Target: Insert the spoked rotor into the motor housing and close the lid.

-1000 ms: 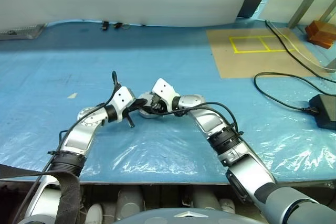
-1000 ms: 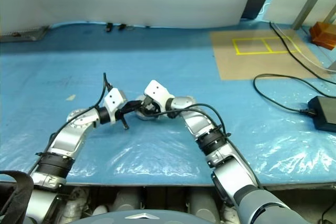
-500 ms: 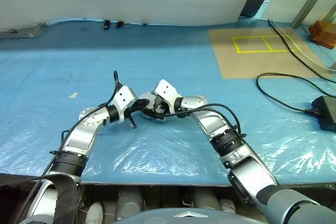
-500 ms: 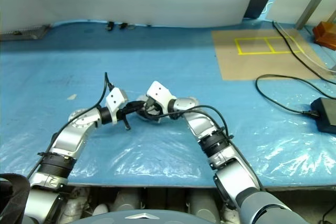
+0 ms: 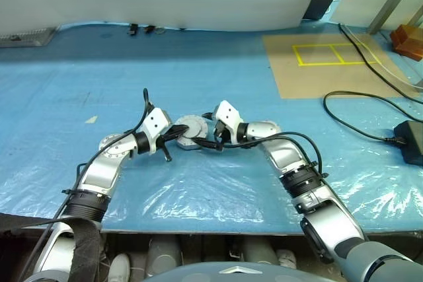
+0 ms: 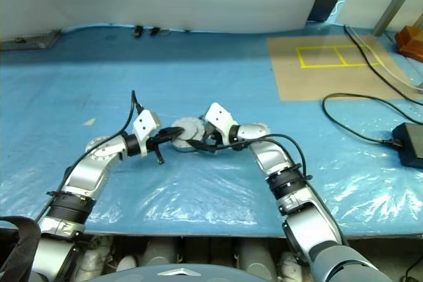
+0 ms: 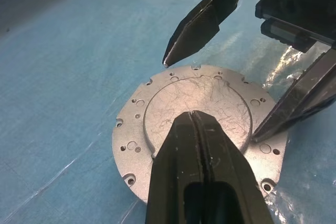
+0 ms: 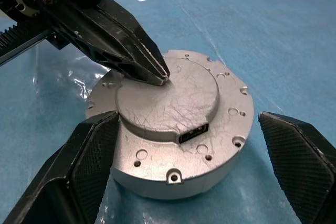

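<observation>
The lid [image 8: 173, 98] on the motor housing [image 8: 157, 174] looked like matt silver-grey metal, finely scratched, lying on a glossy, crinkled blue plastic sheet [image 5: 198, 189], while the right gripper's fingers [image 8: 89, 156] showed textured matt black pads.

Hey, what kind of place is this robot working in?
Probably a workshop or robotics test area: a bench under blue plastic sheeting, a brown board with yellow tape squares, black cables and a power brick, and a round silver-grey metal motor casing.
</observation>
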You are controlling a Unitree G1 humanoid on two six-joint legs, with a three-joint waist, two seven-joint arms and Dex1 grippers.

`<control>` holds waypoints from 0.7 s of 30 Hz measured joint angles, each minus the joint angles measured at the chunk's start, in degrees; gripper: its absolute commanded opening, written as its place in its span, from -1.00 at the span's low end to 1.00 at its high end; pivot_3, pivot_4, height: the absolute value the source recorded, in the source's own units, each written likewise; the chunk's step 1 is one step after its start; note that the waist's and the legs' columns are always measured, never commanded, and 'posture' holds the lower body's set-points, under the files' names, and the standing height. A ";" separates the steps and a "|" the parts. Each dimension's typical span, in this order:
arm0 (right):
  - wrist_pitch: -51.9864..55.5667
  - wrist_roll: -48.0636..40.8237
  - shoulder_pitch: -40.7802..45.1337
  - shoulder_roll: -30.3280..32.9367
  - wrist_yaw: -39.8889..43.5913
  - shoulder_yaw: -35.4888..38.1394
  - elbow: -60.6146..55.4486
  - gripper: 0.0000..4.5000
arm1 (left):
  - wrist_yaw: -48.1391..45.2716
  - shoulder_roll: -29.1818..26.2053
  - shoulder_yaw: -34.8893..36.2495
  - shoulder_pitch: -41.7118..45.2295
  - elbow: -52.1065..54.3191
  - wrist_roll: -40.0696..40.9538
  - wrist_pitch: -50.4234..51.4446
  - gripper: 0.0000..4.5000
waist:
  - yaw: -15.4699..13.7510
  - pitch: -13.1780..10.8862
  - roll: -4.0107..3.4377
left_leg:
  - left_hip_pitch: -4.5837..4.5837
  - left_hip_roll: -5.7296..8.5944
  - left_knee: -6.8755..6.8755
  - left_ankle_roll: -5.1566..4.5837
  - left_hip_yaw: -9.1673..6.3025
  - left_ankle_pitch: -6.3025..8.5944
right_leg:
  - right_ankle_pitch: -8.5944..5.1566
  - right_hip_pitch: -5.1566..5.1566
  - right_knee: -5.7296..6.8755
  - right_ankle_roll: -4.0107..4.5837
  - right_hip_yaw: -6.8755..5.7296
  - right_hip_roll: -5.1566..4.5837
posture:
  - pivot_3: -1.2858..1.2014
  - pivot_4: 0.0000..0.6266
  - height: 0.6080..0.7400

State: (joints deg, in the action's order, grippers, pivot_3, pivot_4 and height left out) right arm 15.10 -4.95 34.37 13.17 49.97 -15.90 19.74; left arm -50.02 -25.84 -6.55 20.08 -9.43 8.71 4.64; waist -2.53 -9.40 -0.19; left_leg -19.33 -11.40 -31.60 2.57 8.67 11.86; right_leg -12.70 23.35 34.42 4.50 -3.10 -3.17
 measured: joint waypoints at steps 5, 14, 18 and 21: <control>13.70 -8.81 -0.29 0.33 1.83 6.68 -2.23 0.99 | -0.32 -0.07 -0.07 0.01 0.06 0.00 0.06 -1.00 | 0.00 -0.01 0.00 | 0.01 0.00 0.06 0.00 -0.01 0.00 | 0.01 0.00 -0.04 0.02 0.00 0.01 | 0.03 -0.52 1.00; 34.18 -15.22 0.71 1.45 -0.22 9.14 -2.87 0.99 | -0.66 -0.15 -0.15 -0.11 0.52 -0.01 0.04 -1.00 | -0.11 0.00 0.00 | -0.02 0.02 0.28 0.20 0.00 -0.12 | 0.06 -0.01 -0.30 0.12 -0.03 0.01 | 0.03 -0.52 1.00; 40.69 -16.94 3.04 1.21 -2.45 10.73 -1.98 0.99 | -0.75 -0.20 -0.27 -0.07 0.55 -0.02 0.00 -1.00 | -0.19 0.00 0.00 | -0.01 0.02 0.33 0.23 0.02 -0.14 | 0.07 -0.03 -0.35 0.13 -0.04 0.02 | 0.03 -0.52 1.00; 43.60 -18.03 4.03 0.83 -3.94 12.00 -0.92 0.99 | -0.87 -0.20 -0.37 -0.07 0.56 -0.02 -0.20 -1.00 | -0.19 0.00 -0.01 | 0.00 0.02 0.37 0.23 0.02 -0.14 | 0.08 -0.08 -0.45 0.14 -0.05 0.02 | 0.03 -0.52 1.00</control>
State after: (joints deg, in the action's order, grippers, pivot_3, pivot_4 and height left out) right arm 58.70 -22.98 38.40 14.00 46.04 -3.90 18.82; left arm -50.88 -26.03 -6.91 20.01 -8.88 8.69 4.44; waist -2.73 -9.40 -0.20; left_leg -19.33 -11.37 -31.23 2.80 8.69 11.72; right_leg -12.62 23.27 33.97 4.64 -3.15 -3.15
